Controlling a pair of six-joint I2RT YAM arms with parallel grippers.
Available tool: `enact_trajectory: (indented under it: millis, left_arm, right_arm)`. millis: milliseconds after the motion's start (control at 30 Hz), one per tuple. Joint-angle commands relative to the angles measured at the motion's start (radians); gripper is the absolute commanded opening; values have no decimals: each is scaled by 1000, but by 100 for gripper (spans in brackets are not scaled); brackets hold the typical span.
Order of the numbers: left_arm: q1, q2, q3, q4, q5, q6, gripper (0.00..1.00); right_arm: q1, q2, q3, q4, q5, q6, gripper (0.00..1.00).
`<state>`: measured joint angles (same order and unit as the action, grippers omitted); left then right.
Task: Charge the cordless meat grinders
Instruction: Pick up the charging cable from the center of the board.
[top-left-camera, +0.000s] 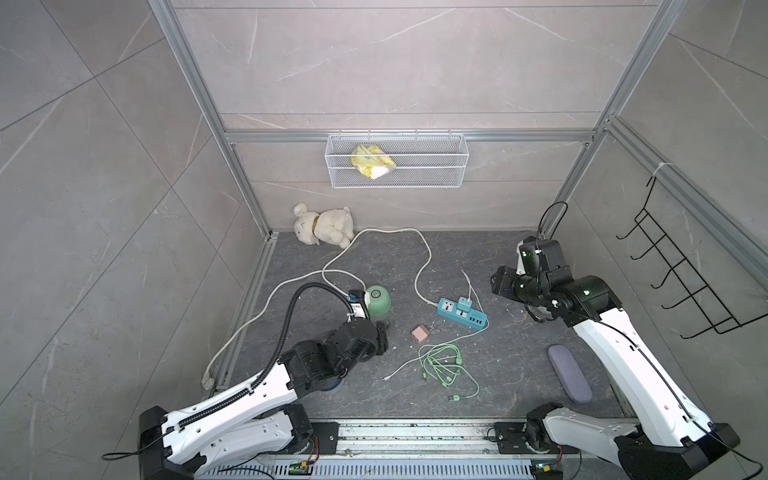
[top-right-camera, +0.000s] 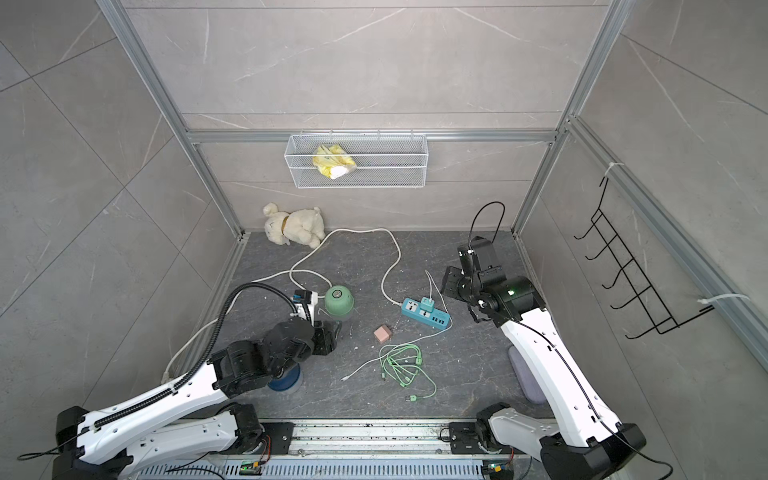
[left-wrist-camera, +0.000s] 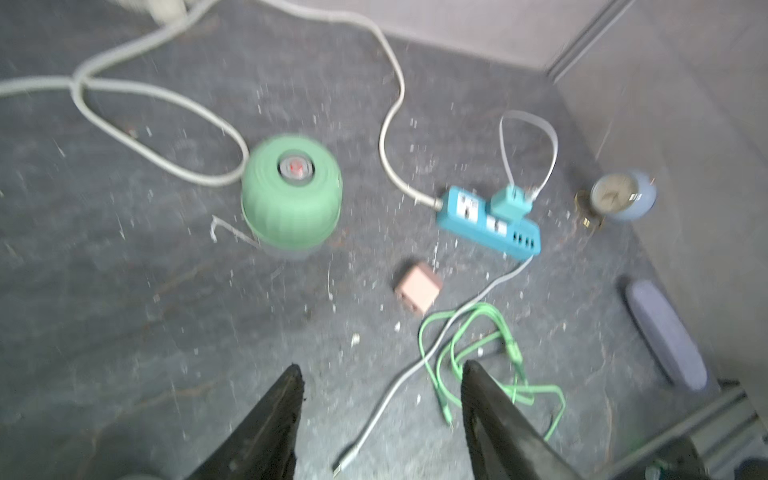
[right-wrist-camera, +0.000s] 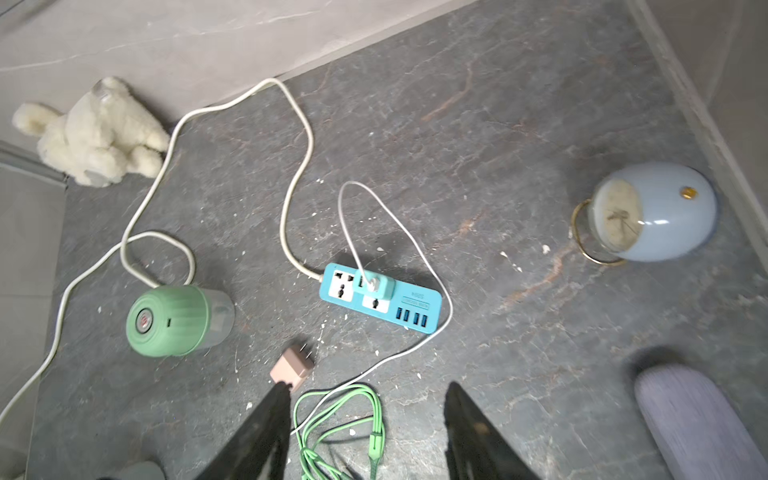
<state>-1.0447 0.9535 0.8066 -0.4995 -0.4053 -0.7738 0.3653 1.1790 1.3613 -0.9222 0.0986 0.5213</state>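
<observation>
Left of centre on the dark stone floor (top-left-camera: 498, 374): the mint green grinder (top-left-camera: 377, 301), upright, green dome over a clear cup, round metal centre facing up. Same unit blurred in the left wrist view (left-wrist-camera: 291, 191). Looped just beyond it on the far-left side, a thick white cord (top-left-camera: 419, 257), running on to a teal power strip (top-left-camera: 461, 313) right of centre. Plugged into that strip, 1 teal cube charger (top-left-camera: 465, 306) with a thin white cable (right-wrist-camera: 415, 345), free end loose on the floor near the middle. Between grinder and strip, a little nearer: 1 pink cube charger (top-left-camera: 420, 333), unplugged, lying alone. Just near of it, a tangled green cable bundle (top-left-camera: 444, 361).

Near left, under the left arm (top-right-camera: 166, 399): the navy blue grinder (top-right-camera: 286, 381), mostly hidden, only a blue edge showing in both top views.

At the left gripper (left-wrist-camera: 381, 368): jaws apart, nothing between them, hanging just near of the mint green grinder, not touching it. At the right gripper (right-wrist-camera: 368, 386): jaws likewise apart and empty, raised at the far right, well apart from both grinders.

Far left corner: a cream plush toy (top-left-camera: 324, 226). On the back wall, a white wire basket (top-left-camera: 436, 166) holding a yellow packet (top-left-camera: 372, 161). Right side, seen only in the wrist views: a pale blue globe-shaped clock (right-wrist-camera: 652, 212) with a gold ring. Nearer on the right, a purple-grey oblong case (top-left-camera: 569, 374). On the right wall, a black hook rack (top-left-camera: 681, 274).
</observation>
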Motion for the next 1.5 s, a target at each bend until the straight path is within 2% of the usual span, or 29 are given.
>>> enact_trajectory:
  millis: [0,133,200,400,567,733,967,1200,1467]
  left_arm:
    - [2,96,21,-47,187,-15,61]
    - [0,282,146,-267,258,85,61]
    - [-2,331,149,-304,295,107,61]
    - [-11,410,103,-262,372,178,60]
    - [-10,530,148,-227,405,265,59]
    - [-9,633,177,-187,425,319,52]
    - [-9,685,180,-156,458,363,42]
    - [-9,758,212,-158,408,405,29]
    - [-2,803,247,-182,362,447,18]
  right_arm:
    - [3,-37,-75,120,-115,-87,60]
    - [4,-147,-187,219,-120,-88,60]
    - [3,-180,-226,246,-124,-89,60]
    - [3,-253,-312,313,-180,-54,59]
    - [4,-238,-307,295,-184,-74,58]
    - [5,-220,-312,301,-177,-90,58]
    - [4,-179,-304,279,-152,-91,58]
    - [2,-126,-262,242,-140,-125,57]
    - [2,-105,-249,249,-134,-131,57]
